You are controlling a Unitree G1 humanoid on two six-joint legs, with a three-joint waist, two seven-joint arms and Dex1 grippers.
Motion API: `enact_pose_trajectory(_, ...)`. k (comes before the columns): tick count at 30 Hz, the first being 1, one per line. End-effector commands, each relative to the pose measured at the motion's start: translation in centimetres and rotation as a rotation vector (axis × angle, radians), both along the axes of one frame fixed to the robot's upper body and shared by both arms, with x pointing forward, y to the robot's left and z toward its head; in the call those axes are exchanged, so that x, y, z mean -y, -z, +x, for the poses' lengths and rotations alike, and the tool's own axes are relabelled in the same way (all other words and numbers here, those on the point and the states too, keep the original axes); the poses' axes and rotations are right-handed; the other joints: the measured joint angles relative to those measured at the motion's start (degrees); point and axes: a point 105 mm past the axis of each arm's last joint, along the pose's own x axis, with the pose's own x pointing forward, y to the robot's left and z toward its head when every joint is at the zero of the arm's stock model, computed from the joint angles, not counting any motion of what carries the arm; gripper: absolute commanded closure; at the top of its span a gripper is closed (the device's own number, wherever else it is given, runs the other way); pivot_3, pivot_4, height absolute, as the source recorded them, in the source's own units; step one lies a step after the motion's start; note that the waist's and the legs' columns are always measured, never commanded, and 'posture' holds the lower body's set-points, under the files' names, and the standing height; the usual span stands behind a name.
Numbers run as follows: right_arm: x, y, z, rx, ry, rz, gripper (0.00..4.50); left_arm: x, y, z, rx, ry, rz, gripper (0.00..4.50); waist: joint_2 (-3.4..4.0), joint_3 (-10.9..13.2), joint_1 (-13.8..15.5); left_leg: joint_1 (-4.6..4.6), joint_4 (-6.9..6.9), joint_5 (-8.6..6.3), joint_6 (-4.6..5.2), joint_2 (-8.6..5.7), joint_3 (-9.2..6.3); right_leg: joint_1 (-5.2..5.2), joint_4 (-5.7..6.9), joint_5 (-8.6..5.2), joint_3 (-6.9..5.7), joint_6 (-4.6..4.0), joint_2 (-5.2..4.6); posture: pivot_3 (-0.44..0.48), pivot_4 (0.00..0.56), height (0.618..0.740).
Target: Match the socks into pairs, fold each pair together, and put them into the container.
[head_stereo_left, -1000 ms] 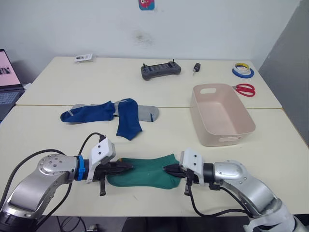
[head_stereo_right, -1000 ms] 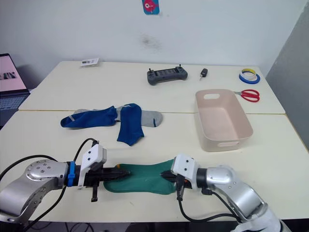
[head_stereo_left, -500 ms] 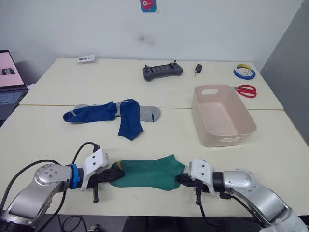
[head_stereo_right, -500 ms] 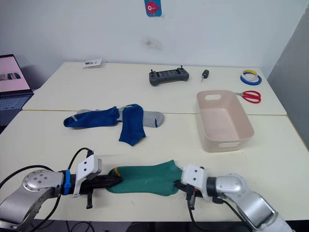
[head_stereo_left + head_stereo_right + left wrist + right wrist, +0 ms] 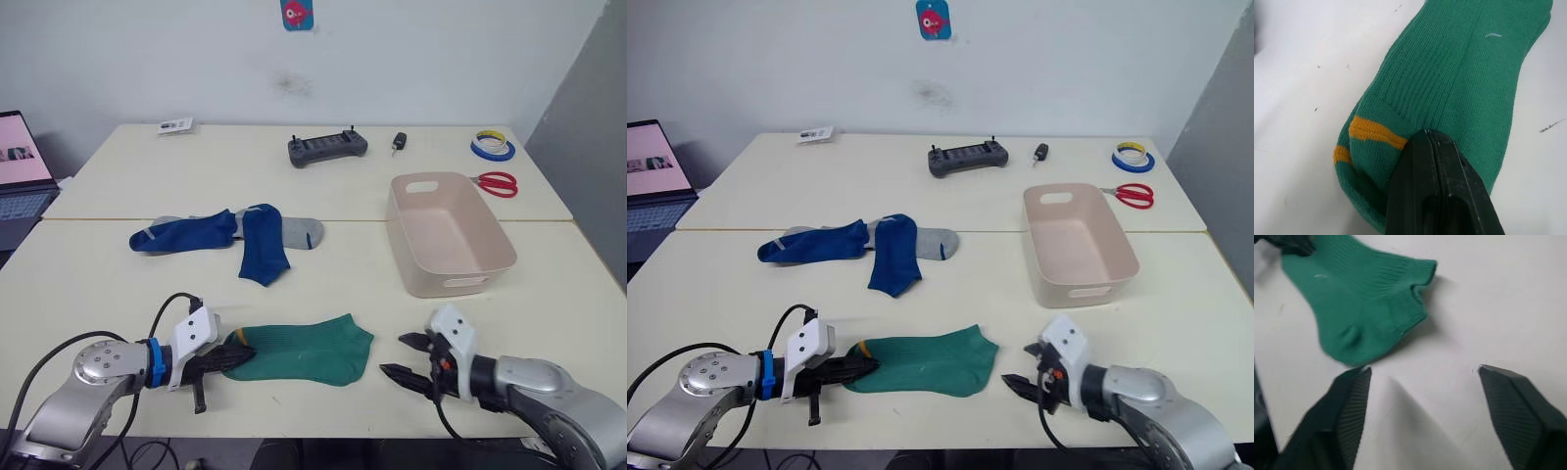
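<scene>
The green socks [image 5: 304, 351] lie flat near the table's front edge, stacked as one shape, also seen in the right wrist view [image 5: 1361, 308]. My left gripper [image 5: 235, 354] is shut on their toe end by the yellow stripes [image 5: 1374, 132]. My right gripper [image 5: 394, 354] stands open a short way right of the cuff end, touching nothing. Two blue socks [image 5: 186, 232] [image 5: 263, 243] overlap a grey sock [image 5: 302, 230] at mid-table. The pinkish-beige container [image 5: 500, 240] sits empty at the right.
On the far table lie a dark controller [image 5: 327, 147], a key fob [image 5: 399, 141], tape rolls [image 5: 492, 146], red scissors [image 5: 498, 182] and a small card [image 5: 171, 123]. A laptop [image 5: 20, 166] is at the left edge.
My right gripper has let go of the green socks' cuff end, opened, and drawn back to the right. The left gripper stays shut on the toe end.
</scene>
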Motion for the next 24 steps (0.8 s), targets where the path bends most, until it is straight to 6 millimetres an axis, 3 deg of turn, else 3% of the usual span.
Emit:
enact_pose_trajectory(1,-1.9,0.1,0.1,-0.024,-0.023,0.013,0.87,0.0,2.3,-1.2,-0.09,-0.009,0.032,4.5,0.01,0.0,0.0,-0.01,0.0,0.0,0.0,0.0,0.0,0.0,-0.01,0.0,0.01,0.0,0.0,0.0,0.15,0.74)
enact_pose_trajectory(5,-3.5,0.2,0.4,-0.033,-0.045,0.022,0.87,0.2,2.4,-1.3,-0.088,-0.009,0.027,4.5,0.02,-0.1,0.0,-0.01,0.0,0.0,0.0,0.0,0.0,-0.02,-0.02,0.0,0.0,0.0,0.0,0.0,0.15,0.74)
enact_pose_trajectory(8,-4.2,0.5,0.5,-0.031,-0.064,0.012,1.47,0.4,2.3,-1.3,-0.086,-0.009,0.024,4.5,0.03,-0.1,0.0,0.0,-0.01,0.0,0.0,0.0,0.0,-0.02,-0.02,0.0,0.0,0.0,0.0,0.0,0.15,0.74)
enact_pose_trajectory(17,-4.2,-0.3,0.9,0.015,-0.069,0.025,4.48,0.8,1.4,-0.5,-0.058,-0.028,-0.01,4.5,0.01,-0.1,0.0,-0.03,-0.01,0.0,0.0,-0.01,0.0,-0.03,-0.04,0.0,-0.01,0.0,-0.01,0.0,0.15,0.74)
enact_pose_trajectory(24,-1.2,-1.2,1.3,0.048,-0.047,-0.013,4.48,4.2,-2.3,0.8,0.002,0.016,-0.159,4.5,-0.19,0.0,0.3,-0.23,0.06,0.0,0.0,-0.04,-0.06,-0.1,-0.06,0.0,-0.11,0.01,-0.02,0.0,0.15,0.74)
